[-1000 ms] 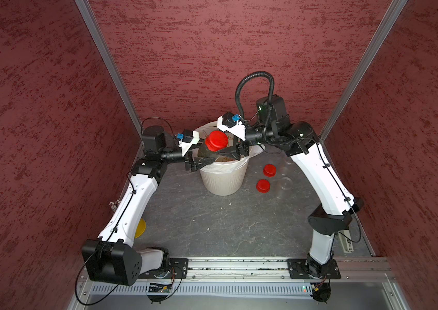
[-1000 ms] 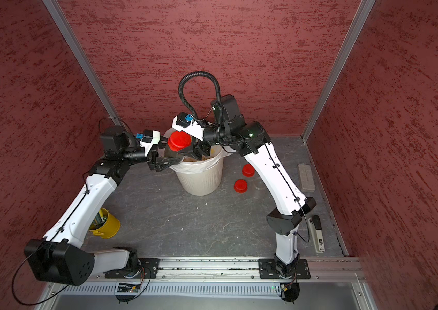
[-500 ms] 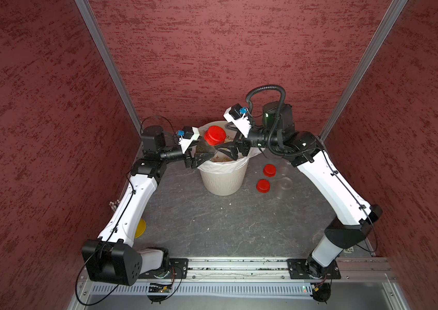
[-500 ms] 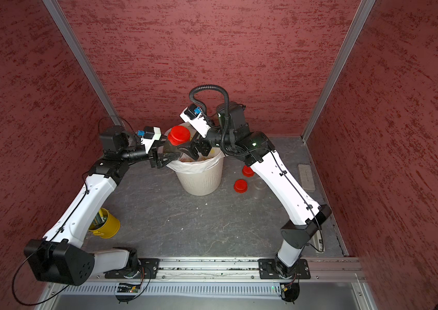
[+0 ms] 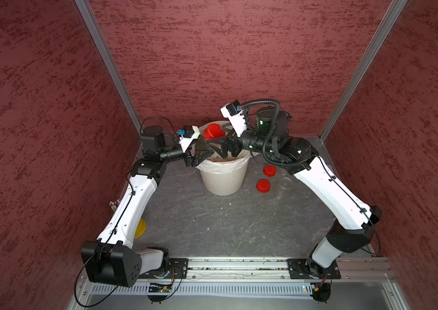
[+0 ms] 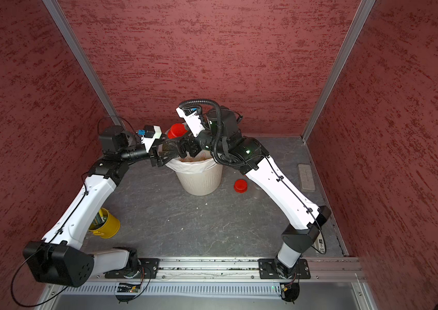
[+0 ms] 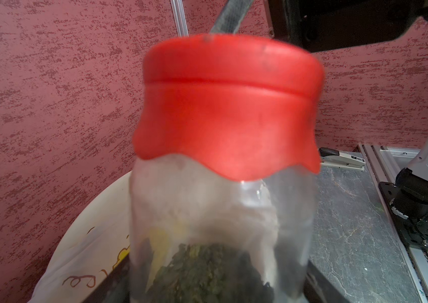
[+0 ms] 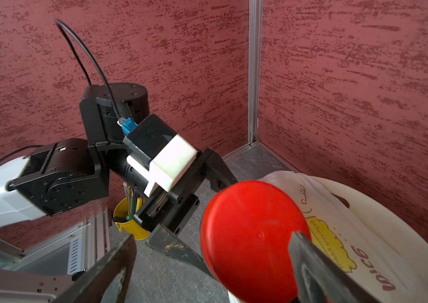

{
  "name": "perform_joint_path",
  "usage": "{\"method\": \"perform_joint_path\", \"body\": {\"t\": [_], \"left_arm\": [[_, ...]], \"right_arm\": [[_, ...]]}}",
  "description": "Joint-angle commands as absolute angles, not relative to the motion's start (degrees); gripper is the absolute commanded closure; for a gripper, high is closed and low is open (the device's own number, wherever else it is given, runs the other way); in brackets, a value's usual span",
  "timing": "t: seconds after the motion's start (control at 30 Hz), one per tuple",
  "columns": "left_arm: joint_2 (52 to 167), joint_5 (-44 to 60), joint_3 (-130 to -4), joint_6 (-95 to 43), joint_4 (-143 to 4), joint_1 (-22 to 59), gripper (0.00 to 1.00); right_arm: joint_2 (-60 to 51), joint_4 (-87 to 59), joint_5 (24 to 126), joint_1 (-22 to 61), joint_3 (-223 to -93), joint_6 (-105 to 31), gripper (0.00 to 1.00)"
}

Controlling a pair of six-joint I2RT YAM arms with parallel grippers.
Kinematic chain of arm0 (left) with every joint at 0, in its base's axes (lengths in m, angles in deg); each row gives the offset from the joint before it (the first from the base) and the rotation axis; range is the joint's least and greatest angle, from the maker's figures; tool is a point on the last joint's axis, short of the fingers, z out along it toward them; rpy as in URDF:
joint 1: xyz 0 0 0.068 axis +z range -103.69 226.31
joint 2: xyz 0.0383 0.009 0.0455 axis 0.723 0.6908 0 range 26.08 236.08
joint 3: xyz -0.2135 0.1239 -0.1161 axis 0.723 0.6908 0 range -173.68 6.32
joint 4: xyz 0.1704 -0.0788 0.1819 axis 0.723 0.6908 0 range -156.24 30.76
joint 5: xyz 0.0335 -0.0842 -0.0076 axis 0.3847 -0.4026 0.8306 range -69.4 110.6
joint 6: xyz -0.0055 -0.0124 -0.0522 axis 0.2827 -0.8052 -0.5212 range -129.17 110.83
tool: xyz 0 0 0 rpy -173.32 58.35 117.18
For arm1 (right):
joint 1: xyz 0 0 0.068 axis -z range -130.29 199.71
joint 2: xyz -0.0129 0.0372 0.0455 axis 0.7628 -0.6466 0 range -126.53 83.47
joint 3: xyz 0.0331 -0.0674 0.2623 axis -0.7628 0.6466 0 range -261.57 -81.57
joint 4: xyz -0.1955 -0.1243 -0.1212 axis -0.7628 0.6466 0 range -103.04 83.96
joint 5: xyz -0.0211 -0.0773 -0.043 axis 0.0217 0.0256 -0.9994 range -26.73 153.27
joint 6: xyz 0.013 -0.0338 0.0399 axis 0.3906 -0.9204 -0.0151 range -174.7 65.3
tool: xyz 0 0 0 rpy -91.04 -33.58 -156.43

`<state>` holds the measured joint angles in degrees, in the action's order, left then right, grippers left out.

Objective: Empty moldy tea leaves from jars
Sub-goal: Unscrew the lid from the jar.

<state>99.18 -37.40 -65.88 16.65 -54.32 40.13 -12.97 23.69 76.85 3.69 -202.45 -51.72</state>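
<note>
My left gripper (image 5: 202,150) (image 7: 218,282) is shut on a clear jar (image 7: 220,210) and holds it tilted over the cream bin (image 5: 223,177) (image 6: 199,181). The jar's red lid (image 5: 214,131) (image 6: 177,130) (image 8: 255,241) is on, and dark green tea leaves (image 7: 202,270) lie inside. My right gripper (image 5: 222,141) (image 8: 213,238) is open at the lid. One finger (image 8: 318,270) crosses the lid's face and the other (image 8: 108,267) stands well off to the side. An open, empty clear jar (image 5: 284,183) stands on the table to the right of the bin.
Two loose red lids (image 5: 269,170) (image 5: 263,185) lie right of the bin. A yellow cup of pens (image 6: 105,222) sits under my left arm. A grey block (image 6: 306,177) and a stapler (image 7: 344,160) lie by the right wall. Red walls close in on three sides.
My right wrist has rolled over and its arm has swung lower and to the right, while its jaws stay at the lid. The left gripper and jar have barely shifted.
</note>
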Motion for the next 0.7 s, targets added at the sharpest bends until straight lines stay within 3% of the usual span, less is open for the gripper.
{"method": "perform_joint_path", "body": {"t": [0.0, 0.67], "left_arm": [[97.89, -37.49, -65.90, 17.08, -56.07, 39.85, 0.38], [97.89, -37.36, -65.83, 17.13, -56.16, 39.80, 0.38]], "right_arm": [[-12.97, 22.37, 73.03, 3.31, -202.79, -48.90, 0.08], [-18.61, 25.72, 71.72, 3.23, -208.17, -49.10, 0.15]]}}
